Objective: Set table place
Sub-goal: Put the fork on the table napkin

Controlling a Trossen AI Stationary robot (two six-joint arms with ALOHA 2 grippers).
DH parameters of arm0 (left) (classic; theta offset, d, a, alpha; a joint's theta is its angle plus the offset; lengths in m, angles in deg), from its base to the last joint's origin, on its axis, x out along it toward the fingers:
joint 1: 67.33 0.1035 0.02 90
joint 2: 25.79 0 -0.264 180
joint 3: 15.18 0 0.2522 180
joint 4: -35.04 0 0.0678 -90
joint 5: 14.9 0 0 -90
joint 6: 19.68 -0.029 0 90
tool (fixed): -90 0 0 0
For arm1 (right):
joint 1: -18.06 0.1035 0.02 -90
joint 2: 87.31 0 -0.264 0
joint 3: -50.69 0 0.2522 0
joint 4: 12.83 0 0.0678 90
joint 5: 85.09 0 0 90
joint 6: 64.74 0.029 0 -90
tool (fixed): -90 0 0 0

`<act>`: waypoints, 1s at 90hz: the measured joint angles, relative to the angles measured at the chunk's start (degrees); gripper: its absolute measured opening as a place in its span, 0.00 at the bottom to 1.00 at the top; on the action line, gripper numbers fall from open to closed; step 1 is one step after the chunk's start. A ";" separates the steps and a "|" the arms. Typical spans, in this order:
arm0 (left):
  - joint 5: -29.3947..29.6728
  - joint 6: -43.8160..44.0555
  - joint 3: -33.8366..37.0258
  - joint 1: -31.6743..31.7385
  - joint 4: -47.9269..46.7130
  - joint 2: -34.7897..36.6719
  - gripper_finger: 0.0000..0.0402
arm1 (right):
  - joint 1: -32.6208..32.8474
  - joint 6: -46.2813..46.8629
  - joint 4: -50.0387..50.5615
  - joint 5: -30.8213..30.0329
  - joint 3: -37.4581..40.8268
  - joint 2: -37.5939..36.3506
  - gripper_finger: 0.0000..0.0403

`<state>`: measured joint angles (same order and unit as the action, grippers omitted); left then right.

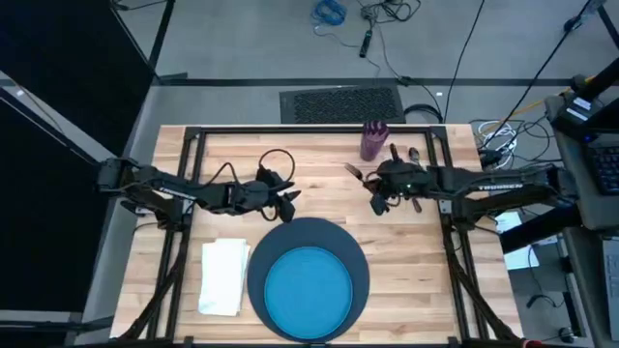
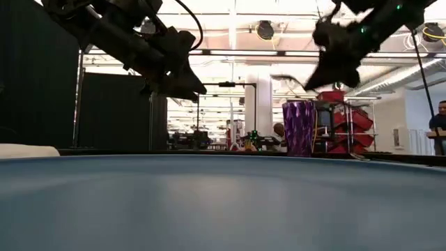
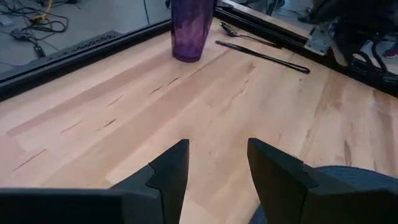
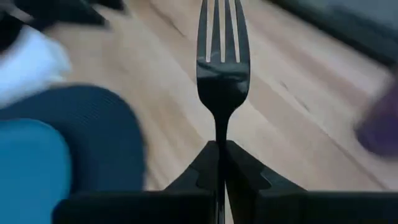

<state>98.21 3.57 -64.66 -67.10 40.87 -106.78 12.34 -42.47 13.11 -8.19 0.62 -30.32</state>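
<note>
A: What is laid out so far?

B: Largest first: the light-wood butcher-block counter (image 1: 319, 184) with its thin black frame. At its near edge sits the large dark grey round charger (image 1: 356, 261), with the smaller bright blue plate (image 1: 309, 290) on it. Just left of the charger lies the folded white cloth napkin (image 1: 223, 275). The ribbed purple cup (image 1: 373, 140) stands at the far edge, and a dark slim knife (image 3: 264, 56) and a spoon (image 3: 239, 35) lie just beside it, both untouched.

A: And the dark fork?

B: The dark fork (image 4: 222, 59) is up off the counter, pinched by its handle in the right tool (image 4: 221, 163), whose fingers are closed tight on it, tines pointing forward. That arm hangs over the counter on the right, near the cup.

A: How should it handle?

B: I judge it light, stiff and slick. A thin metal handle can pivot in a narrow pinch, so a grip nearer mid-handle would be steadier.

A: The other arm?

B: The left tool (image 3: 217, 174) hovers over bare wood just beyond the charger's far-left rim, fingers parted narrowly, holding nothing.
</note>
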 joint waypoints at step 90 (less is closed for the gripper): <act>-14.76 -16.59 -0.11 -0.88 30.01 0.00 0.37 | -0.31 -9.33 -42.42 18.62 -0.12 13.14 0.00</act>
<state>83.45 -13.02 -64.77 -67.98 70.89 -106.78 12.02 -51.80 -29.31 10.42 0.50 -17.18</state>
